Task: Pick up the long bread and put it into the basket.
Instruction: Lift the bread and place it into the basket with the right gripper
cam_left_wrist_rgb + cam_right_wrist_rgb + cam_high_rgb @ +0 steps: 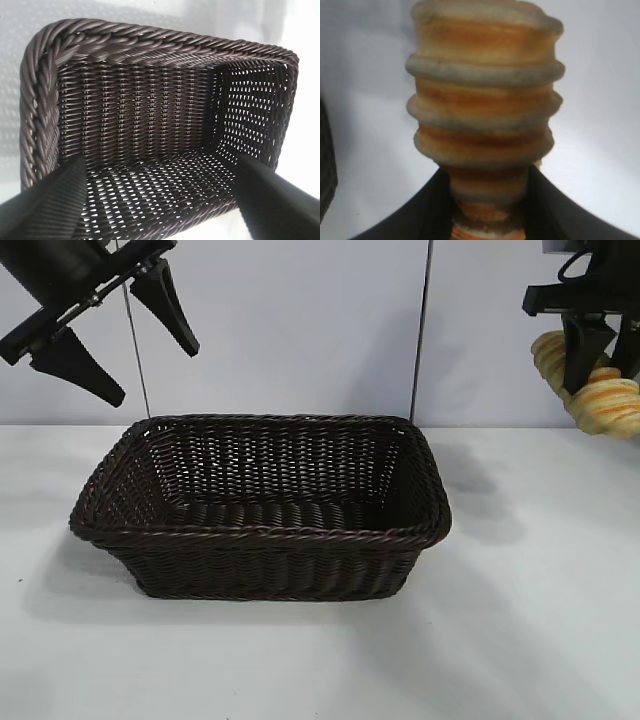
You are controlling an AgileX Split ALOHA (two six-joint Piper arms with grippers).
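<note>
basket: dark brown wicker, tight horizontal weave on floor, braided rope-pattern rim; open lattice weave on long side wall and end wall, white showing through the gaps
long bread: pale yellow with orange-brown crosswise bands, ridged like a twist; cream ridges alternating with darker orange grooves, up right of the basket
right gripper: black, plain matte, on the bread
left gripper: black fingers, fine ribbed texture on inner faces, above the basket's left end
table: plain white, soft grey shadow around the basket
back wall: pale blue-grey panels, thin dark vertical seam behind the basket
</note>
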